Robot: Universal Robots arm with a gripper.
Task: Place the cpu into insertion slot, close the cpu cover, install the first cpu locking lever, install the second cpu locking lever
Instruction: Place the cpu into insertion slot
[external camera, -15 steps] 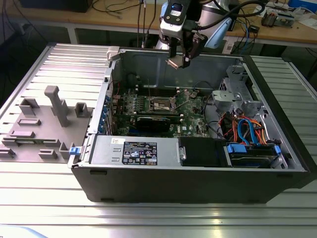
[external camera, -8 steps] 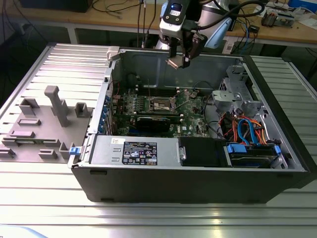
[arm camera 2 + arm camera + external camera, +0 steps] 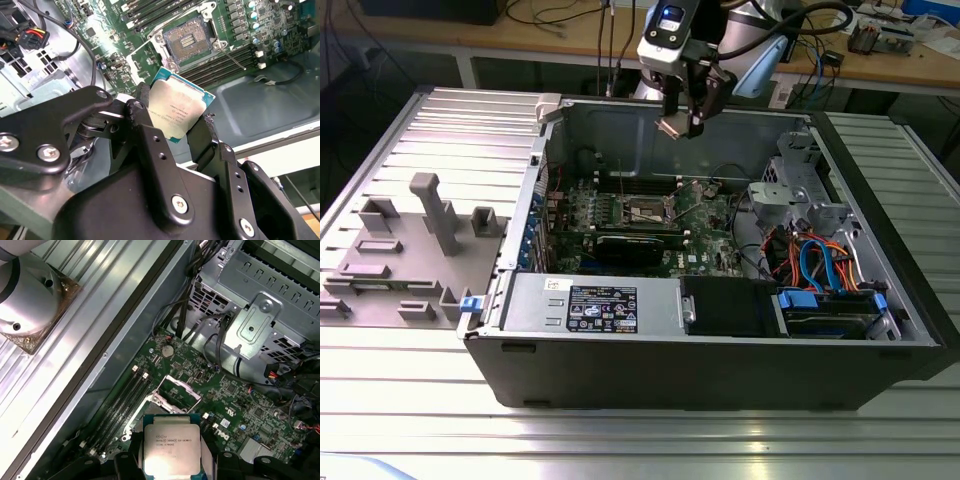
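My gripper (image 3: 684, 118) hangs above the open computer case, shut on the cpu (image 3: 672, 127). In both wrist views the cpu (image 3: 176, 106) (image 3: 171, 446) is a silver-topped square chip with a green edge, clamped by its sides between the black fingers (image 3: 140, 117). The insertion slot (image 3: 189, 38) lies well below it on the green motherboard (image 3: 705, 215), open, with its dark pin field exposed. The cpu cover (image 3: 179, 388) stands raised at the socket's side. A thin locking lever (image 3: 234, 60) sticks out beside the socket. In the exterior view the insertion slot (image 3: 648, 210) is below and slightly left of the gripper.
A long black graphics card (image 3: 635, 245) lies just in front of the socket. Black memory slots (image 3: 220, 62) flank it. A drive cage (image 3: 800, 190) and orange and blue cables (image 3: 815, 262) crowd the exterior view's right. The power supply (image 3: 590, 300) lines the front. Grey fixtures (image 3: 430, 215) stand outside on the left.
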